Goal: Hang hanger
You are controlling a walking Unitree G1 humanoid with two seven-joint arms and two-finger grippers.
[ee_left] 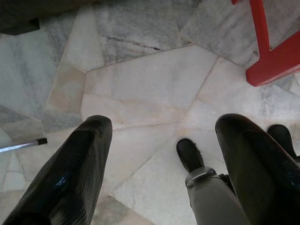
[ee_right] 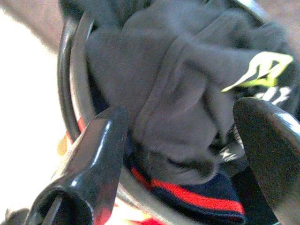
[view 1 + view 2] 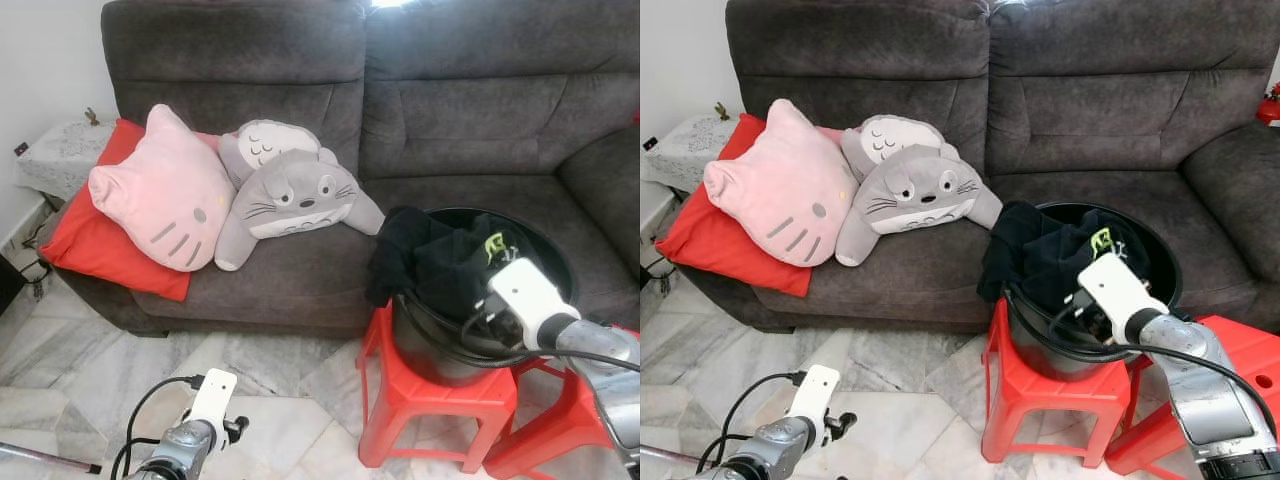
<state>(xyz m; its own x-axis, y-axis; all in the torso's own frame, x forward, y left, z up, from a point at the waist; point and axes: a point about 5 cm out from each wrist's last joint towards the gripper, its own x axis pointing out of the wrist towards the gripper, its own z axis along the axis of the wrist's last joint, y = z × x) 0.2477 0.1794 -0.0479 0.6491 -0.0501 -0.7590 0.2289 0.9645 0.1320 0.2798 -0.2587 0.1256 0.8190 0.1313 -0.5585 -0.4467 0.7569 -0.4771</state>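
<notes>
Left end effector [image 1: 159, 159]: hanging low over the marble floor [image 1: 140, 93], its two black fingers spread apart, nothing between them.
Cushions: a pink cat-face cushion [image 3: 165, 195] and a grey plush [image 3: 290, 195] lie on the sofa [image 3: 450, 110], well apart from the work.
Bucket [image 3: 555, 255]: black, sitting on a red stool [image 3: 430, 395] and stuffed with dark clothes [image 3: 440, 260].
Right end effector [image 2: 187, 140]: fingers parted, poised just over the clothes at the bucket's near rim, gripping nothing.
Hanger: I can't pick one out; if it is here, it is probably buried in the bucket.
Handling: the cloth looks soft, light and floppy; a hanger would likely be stiff, best taken by its neck.
Writing: a yellow-green logo [image 2: 260, 68] with white marks beside it, unreadable.
</notes>
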